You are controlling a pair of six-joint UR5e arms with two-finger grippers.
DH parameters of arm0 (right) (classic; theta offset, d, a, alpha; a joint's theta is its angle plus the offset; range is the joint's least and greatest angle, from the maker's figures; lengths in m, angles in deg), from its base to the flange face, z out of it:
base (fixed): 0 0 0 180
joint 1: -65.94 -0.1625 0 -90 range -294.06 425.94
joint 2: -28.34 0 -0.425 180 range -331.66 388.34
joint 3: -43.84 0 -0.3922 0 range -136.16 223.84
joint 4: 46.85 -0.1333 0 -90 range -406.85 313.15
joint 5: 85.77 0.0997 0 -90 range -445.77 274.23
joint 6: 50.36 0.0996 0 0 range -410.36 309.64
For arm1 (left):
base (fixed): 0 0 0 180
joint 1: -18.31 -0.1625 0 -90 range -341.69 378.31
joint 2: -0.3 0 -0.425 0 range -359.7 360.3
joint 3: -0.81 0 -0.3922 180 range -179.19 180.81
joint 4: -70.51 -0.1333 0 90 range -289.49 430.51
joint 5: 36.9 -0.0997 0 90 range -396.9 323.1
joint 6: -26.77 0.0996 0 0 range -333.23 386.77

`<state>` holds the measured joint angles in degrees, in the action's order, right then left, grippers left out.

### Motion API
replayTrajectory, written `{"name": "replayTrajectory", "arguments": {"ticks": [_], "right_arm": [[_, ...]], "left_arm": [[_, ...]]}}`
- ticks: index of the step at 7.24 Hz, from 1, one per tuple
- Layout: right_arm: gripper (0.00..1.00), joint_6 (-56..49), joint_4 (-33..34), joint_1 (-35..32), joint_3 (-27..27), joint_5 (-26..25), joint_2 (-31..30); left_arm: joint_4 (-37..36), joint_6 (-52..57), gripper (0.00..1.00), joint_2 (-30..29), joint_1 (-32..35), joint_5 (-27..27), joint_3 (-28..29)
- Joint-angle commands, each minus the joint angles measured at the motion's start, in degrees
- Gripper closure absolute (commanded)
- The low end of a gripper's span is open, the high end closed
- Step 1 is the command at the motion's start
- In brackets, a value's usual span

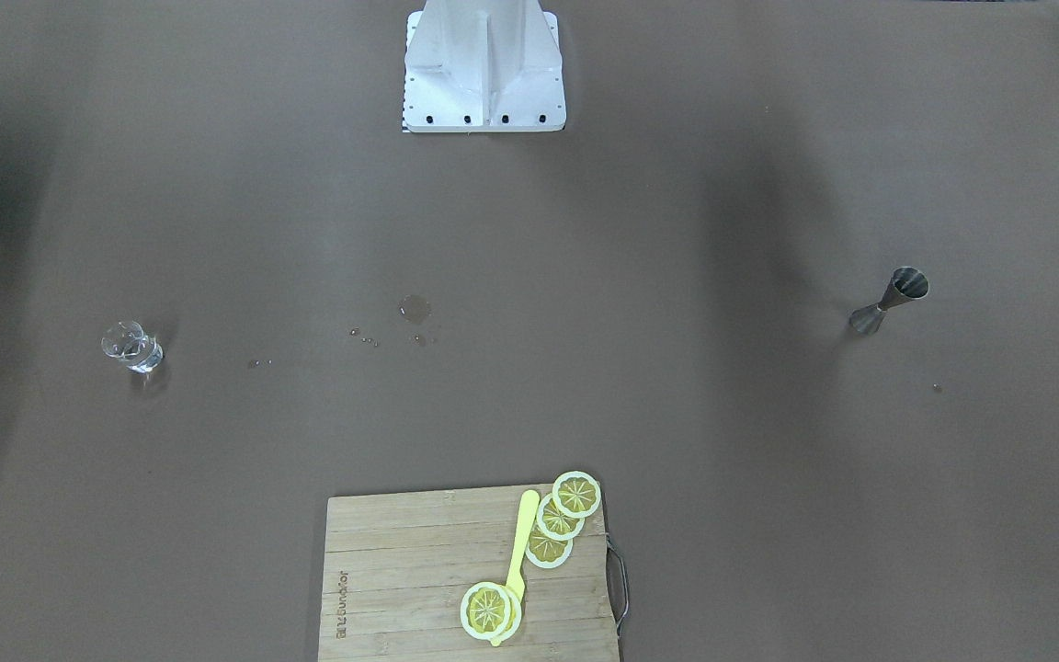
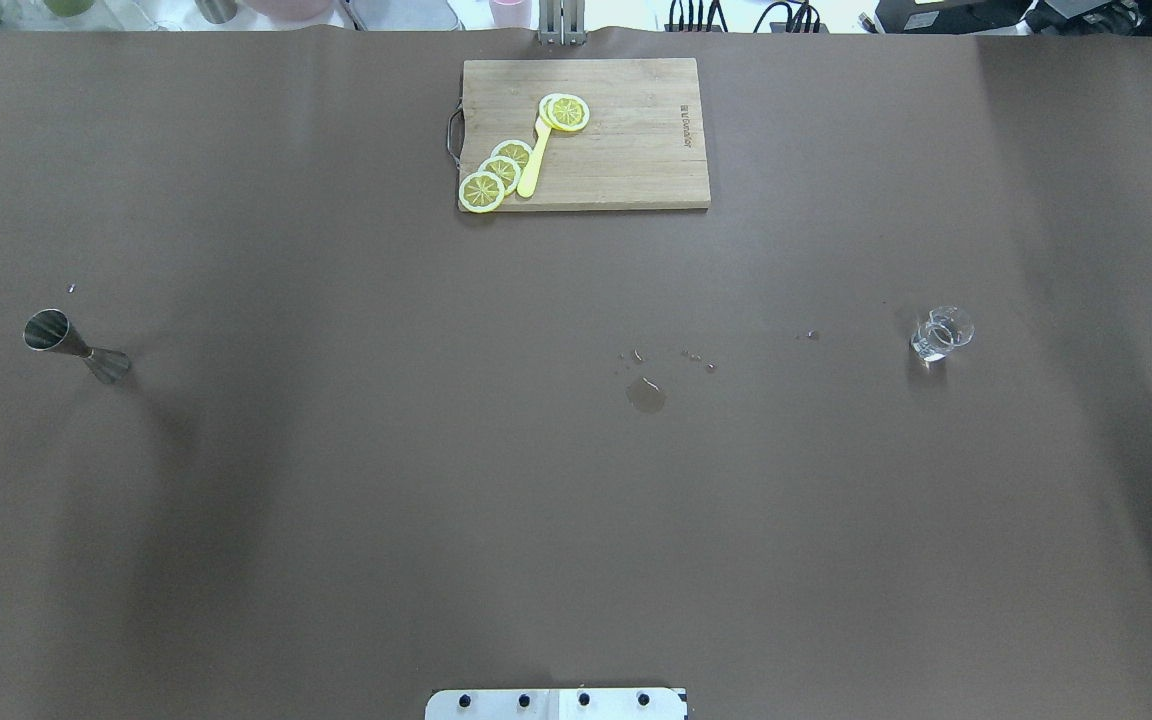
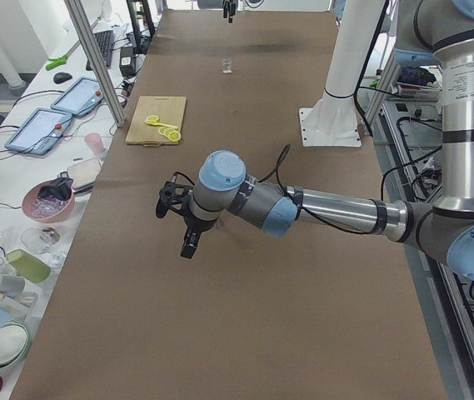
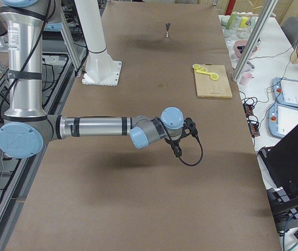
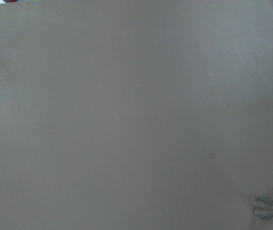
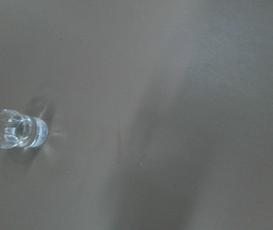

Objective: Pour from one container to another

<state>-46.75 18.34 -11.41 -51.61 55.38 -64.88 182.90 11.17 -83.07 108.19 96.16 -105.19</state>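
Left claw (image 3: 189, 247) and right claw (image 4: 177, 151) aloft over table (image 2: 576, 520), both spread wide. Glass cup (image 2: 941, 333) upright on robot's right, jigger (image 2: 76, 346) upright on its left, well apart. Best to lower right claw squarely around cup, grip gently, carry level.

The near left arm (image 3: 336, 208) stretches out over the brown bench (image 3: 245, 333), with the left pincer (image 3: 189, 247) pointing down above bare surface. Farther along the bench lies a wooden cutting board (image 3: 166, 107) carrying lemon slices (image 3: 170, 132). Well beyond it stands a small clear glass cup (image 3: 227, 65).
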Motion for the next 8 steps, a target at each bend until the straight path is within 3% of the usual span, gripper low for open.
{"name": "replayTrajectory", "arguments": {"ticks": [1,2,4,6,8], "right_arm": [[0.0,-0.97,-1.2,7.26,-4.72,-3.48,0.05],[0.0,-1.41,-1.47,9.3,-5.96,-5.86,-0.21],[0.0,-3.71,-8.12,12.56,-6.06,-8.59,-1.43],[0.0,8.81,-11.89,15.1,-5.89,-8.78,-1.35],[0.0,20.25,-19.61,20.37,-5.71,-14.9,-1.53]], "left_arm": [[5.53,-9.23,0.03,0.58,-5.04,-5.41,-3.41],[10.09,-15.97,0.03,1.11,-8.9,-8.57,-4.29],[23.95,-32.23,0.03,4.26,-21.7,-21.1,-5.53],[30.76,-35.29,0.03,7.95,-28.86,-33.68,-6.14],[34.8,-35.81,0.03,9.63,-34.05,-42.4,-7.11]]}}
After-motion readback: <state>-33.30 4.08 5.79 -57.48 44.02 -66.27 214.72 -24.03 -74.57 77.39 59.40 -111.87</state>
